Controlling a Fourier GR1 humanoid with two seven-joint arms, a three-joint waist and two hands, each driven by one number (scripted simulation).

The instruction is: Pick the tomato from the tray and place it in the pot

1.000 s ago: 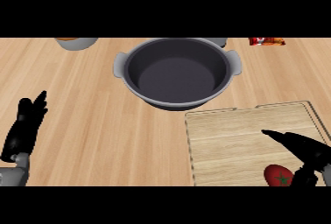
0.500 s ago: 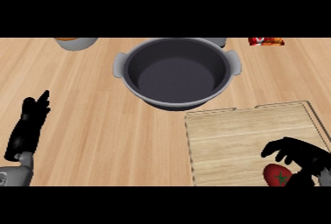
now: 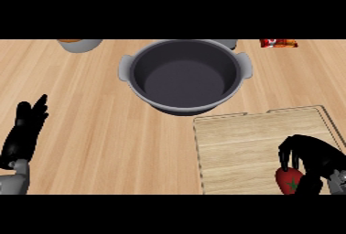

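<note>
The tomato (image 3: pixel 289 181) lies on the tray (image 3: pixel 250 146), the right hand (image 3: pixel 312 157) curling its fingers around it, lifting and the pot (image 3: pixel 184 76) remain; left hand (image 3: pixel 24 132) rests open.

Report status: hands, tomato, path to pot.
Right hand curled over tomato on tray. Left hand open, resting. Pot empty, nothing between.

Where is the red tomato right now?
In the head view, the red tomato lies on the near part of the wooden tray, under the right hand's curled fingers.
</note>
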